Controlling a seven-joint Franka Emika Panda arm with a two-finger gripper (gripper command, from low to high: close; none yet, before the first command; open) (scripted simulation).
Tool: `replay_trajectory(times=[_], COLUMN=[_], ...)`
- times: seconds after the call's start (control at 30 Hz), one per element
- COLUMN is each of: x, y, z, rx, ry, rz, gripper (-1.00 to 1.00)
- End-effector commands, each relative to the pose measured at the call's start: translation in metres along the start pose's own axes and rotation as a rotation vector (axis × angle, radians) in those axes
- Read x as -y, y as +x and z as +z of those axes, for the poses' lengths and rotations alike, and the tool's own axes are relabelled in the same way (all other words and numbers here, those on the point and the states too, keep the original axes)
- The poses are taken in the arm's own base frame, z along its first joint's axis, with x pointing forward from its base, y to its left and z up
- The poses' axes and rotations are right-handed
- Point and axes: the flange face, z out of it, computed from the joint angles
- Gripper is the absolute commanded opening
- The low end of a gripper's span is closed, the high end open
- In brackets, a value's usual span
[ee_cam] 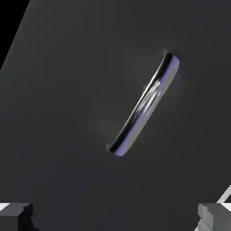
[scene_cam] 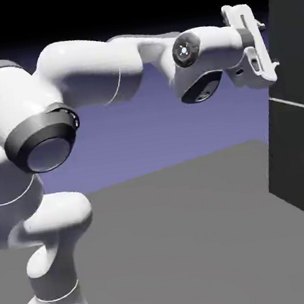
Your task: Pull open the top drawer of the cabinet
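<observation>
Black-topped, dim backdrop — bright glare on the white arm (scene_cam: 92, 68).

Can't read any words, names, numbers or signs here.
</observation>
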Motion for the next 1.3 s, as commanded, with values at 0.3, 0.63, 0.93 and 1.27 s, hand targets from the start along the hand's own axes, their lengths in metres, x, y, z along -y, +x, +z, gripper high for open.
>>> replay_trajectory(times=[0.3, 0.63, 0.93, 1.27], x=[-0.002, -0.013, -0.018, -0.009], y=[0.031, 0.04, 0.025, 0.034], z=[0.056, 0.11, 0.144, 0.193], rx=[-0.051, -0.106, -0.13, -0.13], ry=[0.069, 0.143, 0.218, 0.218], rz=[0.219, 0.366, 0.432, 0.432], gripper=[0.0, 0.0, 0.0, -1.0])
